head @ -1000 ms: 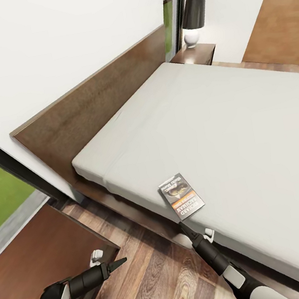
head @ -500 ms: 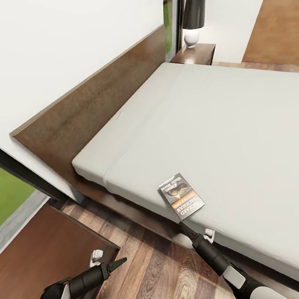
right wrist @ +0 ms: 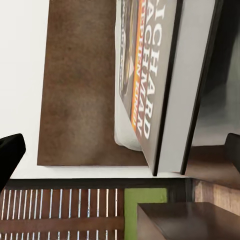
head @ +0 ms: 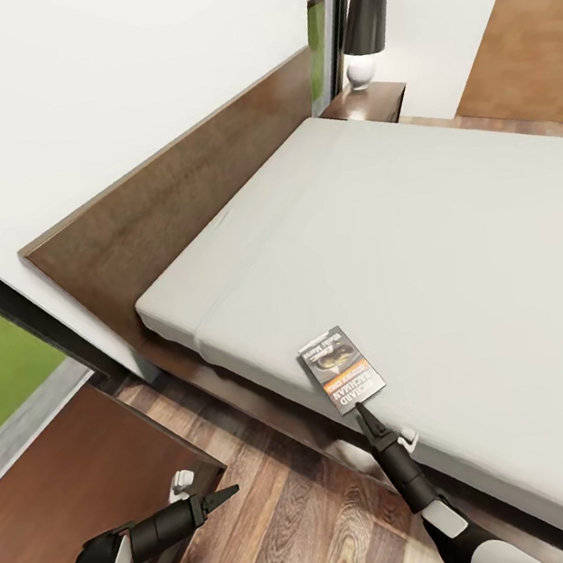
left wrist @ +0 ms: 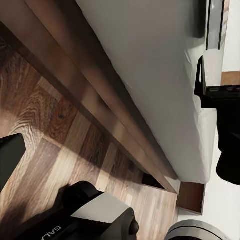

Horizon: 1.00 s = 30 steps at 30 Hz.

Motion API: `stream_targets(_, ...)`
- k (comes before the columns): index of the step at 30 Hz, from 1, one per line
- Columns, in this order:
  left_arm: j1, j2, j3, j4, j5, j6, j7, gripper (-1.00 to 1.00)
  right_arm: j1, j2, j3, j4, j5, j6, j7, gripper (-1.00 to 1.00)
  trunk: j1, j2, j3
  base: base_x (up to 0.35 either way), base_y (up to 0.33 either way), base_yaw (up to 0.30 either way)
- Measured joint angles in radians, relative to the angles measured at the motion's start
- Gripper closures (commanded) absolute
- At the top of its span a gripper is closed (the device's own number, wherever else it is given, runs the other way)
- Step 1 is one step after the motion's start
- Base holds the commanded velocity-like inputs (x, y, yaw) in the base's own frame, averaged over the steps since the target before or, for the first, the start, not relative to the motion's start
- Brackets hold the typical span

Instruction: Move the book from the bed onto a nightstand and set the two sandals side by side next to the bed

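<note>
The book (head: 341, 369) lies flat on the bed (head: 437, 228), close to the mattress's near side edge and well apart from the headboard (head: 186, 206). Its long axis runs at a slant from the mattress edge inward toward the headboard side, the orange-red band crossing the cover and the white lettering at the end nearest the robot. The book is a fairly thick rectangular hardback with a grey-dark cover picture. The mattress is plain, off-white and smooth, with wide open room across its middle and far side. The bed frame is dark brown wood; a strip of it shows below the mattress edge.

The right gripper (head: 362, 411) points at the book's near short edge, its tip at or just short of that edge. In the right wrist view the book (right wrist: 160, 85) fills the middle between the two dark fingers (right wrist: 9, 155), which stand wide at either side and do not touch it.

The left gripper (head: 227, 492) hangs over the wood-plank floor (head: 297, 535) beside a reddish-brown nightstand (head: 68, 482). Its finger spread cannot be told.

A second nightstand (head: 368, 102) stands at the far end of the headboard, carrying a lamp (head: 363, 37) with a dark shade and a white round base. A brown door (head: 521, 40) stands beyond the bed.
</note>
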Motion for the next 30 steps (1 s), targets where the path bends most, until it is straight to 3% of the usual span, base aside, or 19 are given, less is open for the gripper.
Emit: stream_targets(30, 0.0, 0.0, 0.0, 0.0, 0.0, 0.0, 0.0, -1.0, 0.0, 0.0, 0.0, 0.0, 0.0, 0.0, -0.001, -1.0, 0.0, 0.0, 0.0, 0.02, 0.005, 0.0)
